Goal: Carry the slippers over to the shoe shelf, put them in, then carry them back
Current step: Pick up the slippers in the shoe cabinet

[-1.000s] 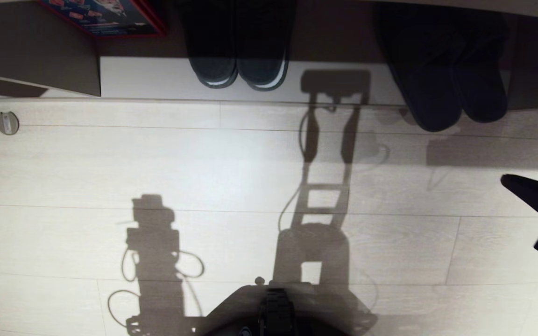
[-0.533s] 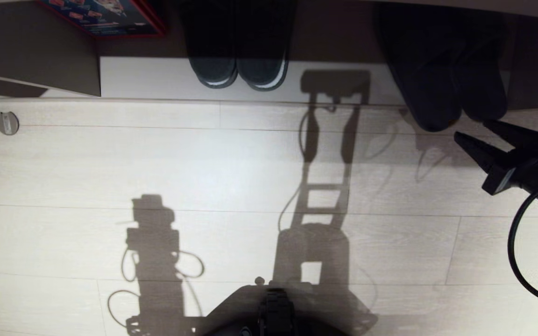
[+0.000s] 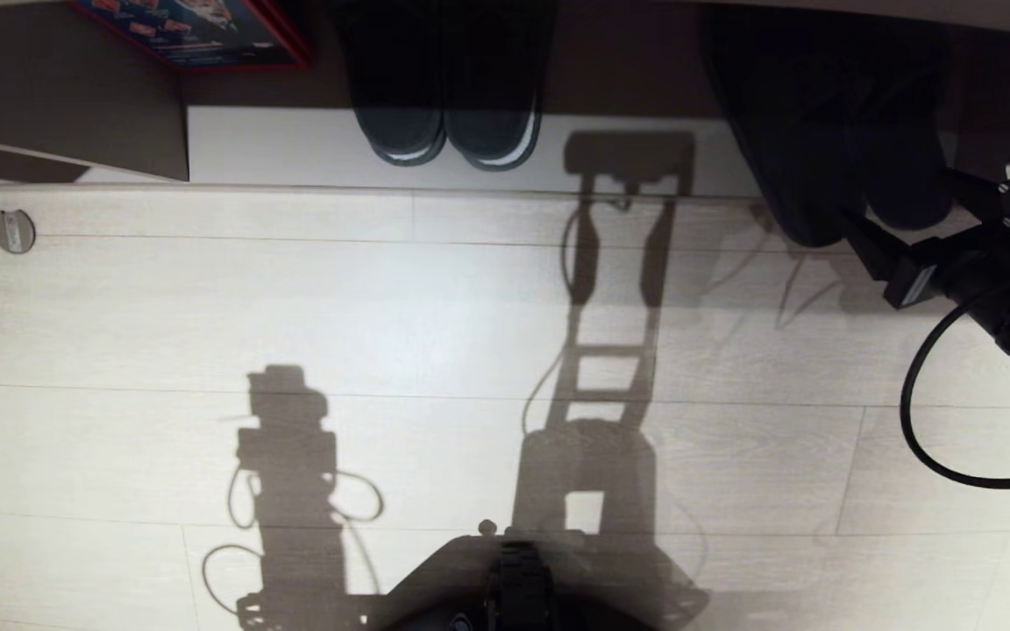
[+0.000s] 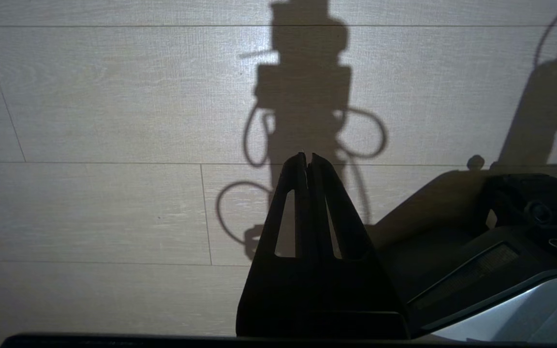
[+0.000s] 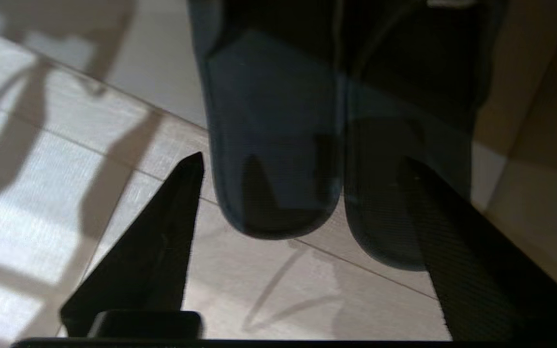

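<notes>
Slippers sit side by side in the shoe shelf, heels poking onto the floor; your right end effector is spread wide around them, left end effector clenched.

Pale wood-plank floor carries shelf. Shelf's pale base board holds red-edged box at left, dark pair with pale sole rims mid, slippers at right, side by side, heels overhanging base edge onto floor. Small round disc on floor, far left.
</notes>
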Tool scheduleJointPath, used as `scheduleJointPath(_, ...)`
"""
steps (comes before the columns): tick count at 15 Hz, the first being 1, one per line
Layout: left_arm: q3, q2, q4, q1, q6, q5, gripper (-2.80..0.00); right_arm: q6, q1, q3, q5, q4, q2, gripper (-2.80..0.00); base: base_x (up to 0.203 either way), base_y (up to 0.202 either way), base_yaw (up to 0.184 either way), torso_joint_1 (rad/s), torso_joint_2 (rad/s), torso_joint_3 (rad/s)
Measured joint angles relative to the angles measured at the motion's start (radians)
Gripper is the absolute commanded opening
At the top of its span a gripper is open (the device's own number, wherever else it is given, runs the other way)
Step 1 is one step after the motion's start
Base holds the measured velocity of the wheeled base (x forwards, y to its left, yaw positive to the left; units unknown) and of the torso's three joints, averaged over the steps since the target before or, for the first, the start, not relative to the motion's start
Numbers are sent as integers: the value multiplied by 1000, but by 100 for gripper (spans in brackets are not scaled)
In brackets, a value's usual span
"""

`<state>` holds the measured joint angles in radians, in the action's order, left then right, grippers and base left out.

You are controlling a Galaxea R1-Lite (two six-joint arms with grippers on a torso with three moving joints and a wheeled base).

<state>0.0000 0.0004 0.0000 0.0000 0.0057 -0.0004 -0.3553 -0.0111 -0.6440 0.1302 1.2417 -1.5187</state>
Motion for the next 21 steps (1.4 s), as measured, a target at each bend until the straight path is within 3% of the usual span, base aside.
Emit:
scheduleJointPath(5,0,0,0,0,0,0,-280,69,11,-49,-15,155,-100,0,0,0,0,0,0,0)
scheduleJointPath(8,0,0,0,0,0,0,-280,131,11,-95,-79,247,-169,0,0,0,0,0,0,0)
scheduleJointPath(14,0,0,0,0,0,0,-280,254,4,-205,-83,267,-247,0,0,0,0,0,0,0)
scheduleJointPath(21,0,0,0,0,0,0,-280,305,-13,-391,-49,264,-351,0,0,0,0,0,0,0)
